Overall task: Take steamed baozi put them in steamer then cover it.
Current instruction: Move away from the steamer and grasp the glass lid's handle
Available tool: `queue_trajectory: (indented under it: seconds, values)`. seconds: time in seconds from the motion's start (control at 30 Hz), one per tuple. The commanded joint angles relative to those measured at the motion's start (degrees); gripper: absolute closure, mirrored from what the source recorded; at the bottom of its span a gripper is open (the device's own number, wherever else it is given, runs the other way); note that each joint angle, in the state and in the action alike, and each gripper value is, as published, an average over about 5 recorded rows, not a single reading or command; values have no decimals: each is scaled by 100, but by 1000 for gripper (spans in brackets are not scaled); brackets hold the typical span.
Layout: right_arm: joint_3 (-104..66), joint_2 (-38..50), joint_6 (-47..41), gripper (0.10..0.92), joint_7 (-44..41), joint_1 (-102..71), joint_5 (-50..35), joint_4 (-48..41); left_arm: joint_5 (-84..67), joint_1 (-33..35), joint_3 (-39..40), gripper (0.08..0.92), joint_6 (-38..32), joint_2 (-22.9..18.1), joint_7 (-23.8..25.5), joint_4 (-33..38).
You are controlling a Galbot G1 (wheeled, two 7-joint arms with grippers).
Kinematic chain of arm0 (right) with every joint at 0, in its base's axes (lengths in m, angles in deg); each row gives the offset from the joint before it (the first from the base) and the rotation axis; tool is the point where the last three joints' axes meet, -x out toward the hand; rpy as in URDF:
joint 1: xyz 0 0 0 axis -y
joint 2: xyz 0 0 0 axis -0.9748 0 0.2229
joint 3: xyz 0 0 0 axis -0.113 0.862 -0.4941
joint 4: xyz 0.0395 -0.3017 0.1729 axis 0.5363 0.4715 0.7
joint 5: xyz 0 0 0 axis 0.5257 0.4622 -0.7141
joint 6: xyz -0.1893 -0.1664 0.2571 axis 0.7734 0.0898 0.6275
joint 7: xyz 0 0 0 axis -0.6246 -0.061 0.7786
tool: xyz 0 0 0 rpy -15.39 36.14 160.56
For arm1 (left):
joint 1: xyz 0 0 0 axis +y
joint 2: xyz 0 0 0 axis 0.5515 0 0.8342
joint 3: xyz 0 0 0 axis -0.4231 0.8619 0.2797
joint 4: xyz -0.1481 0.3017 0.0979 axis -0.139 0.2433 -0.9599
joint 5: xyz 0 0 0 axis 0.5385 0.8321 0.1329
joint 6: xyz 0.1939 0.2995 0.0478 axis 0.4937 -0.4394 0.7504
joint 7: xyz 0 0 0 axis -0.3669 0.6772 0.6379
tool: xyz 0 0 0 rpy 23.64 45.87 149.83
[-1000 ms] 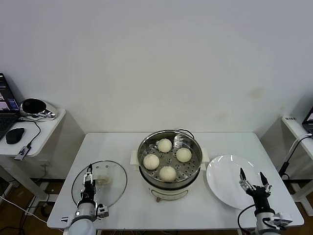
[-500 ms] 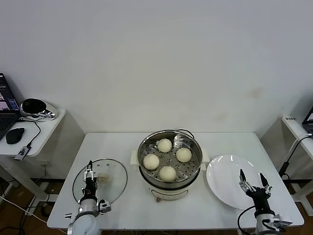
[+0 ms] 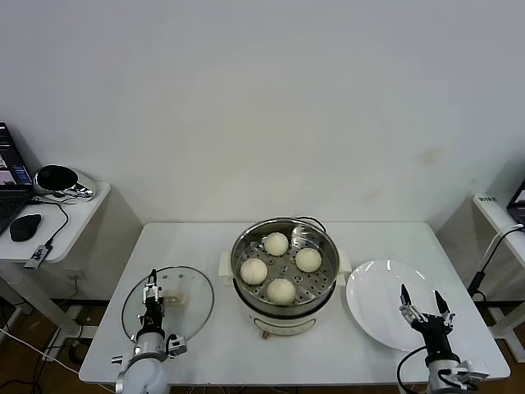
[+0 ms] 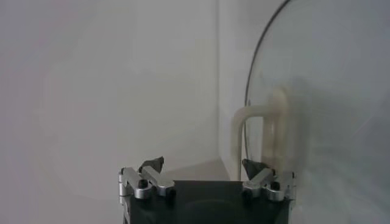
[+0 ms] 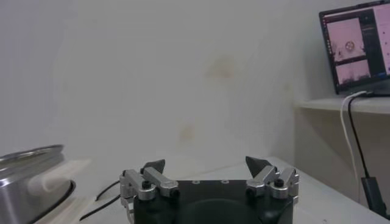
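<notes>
Four cream-white baozi (image 3: pixel 280 290) lie in the shiny silver steamer (image 3: pixel 284 271), on its tray dotted with small holes. Left of the steamer is the clear cover (image 3: pixel 168 302) with cream handle; right, a plain white plate (image 3: pixel 385 312).

Even bright overhead light is washing the white wall; round shiny stainless-steel steamer pot (image 3: pixel 284 271) is glinting; round transparent glass lid (image 4: pixel 323 109) is blurring close-up.

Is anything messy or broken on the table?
Nothing looks spilled or broken. Four baozi sit neatly in the steamer. The cover lies flat on the table beside it, not on the pot yet. The white plate is bare.
</notes>
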Motion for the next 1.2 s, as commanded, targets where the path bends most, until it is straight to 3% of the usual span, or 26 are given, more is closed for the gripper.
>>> queue_trajectory:
  seconds: [0.03,0.23,0.9,1.0,1.2]
  values:
    - [2,-13,4,203,-1,-6,20,12,-61,-47,12,177,-82,8,-236,-196]
    - [7,-16,10,203,-2,-29,40,1,-97,-56,38,204,-149,20,-334,-260]
    - [11,-84,12,203,2,-53,117,29,-98,-68,54,770,-220,76,-364,-299]
    - [13,-83,9,203,5,-41,117,43,-154,28,45,842,-65,92,-221,-31]
    - [23,-83,-10,203,19,5,68,65,-661,396,10,866,670,53,234,1073]
